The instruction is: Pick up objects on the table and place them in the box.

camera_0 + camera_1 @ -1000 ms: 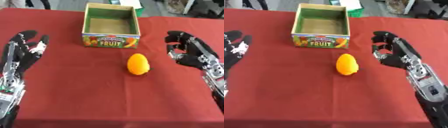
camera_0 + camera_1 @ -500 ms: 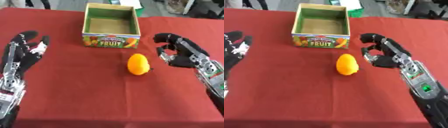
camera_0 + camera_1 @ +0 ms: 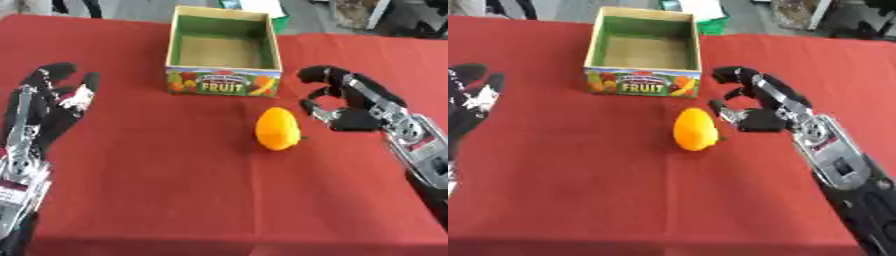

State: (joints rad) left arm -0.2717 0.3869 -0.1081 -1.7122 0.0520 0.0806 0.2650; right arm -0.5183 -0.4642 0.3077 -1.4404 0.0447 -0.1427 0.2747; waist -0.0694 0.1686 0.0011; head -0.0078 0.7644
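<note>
Left eye view. My right robot hand (image 3: 350, 107) sits just right of the orange fruit (image 3: 278, 129), fingers and thumb curved toward it but grasping nothing; a gap shows between fingertips and fruit. I read that as pre-shaped for a side grasp. The fruit lies on the red tabletop (image 3: 175, 190), just in front of the box (image 3: 226, 55) and off its front right corner, not inside. The box is open-topped, green inside, and looks empty. Its front panel reads "FRUIT" among printed fruit pictures. My left robot hand (image 3: 48, 107) rests idle at the left edge, fingers curved, released, well apart from everything.

Right eye view. Same layout; the right robot hand (image 3: 754, 107) shows clear daylight beside the fruit (image 3: 694, 130). Nothing boxed yet.
</note>
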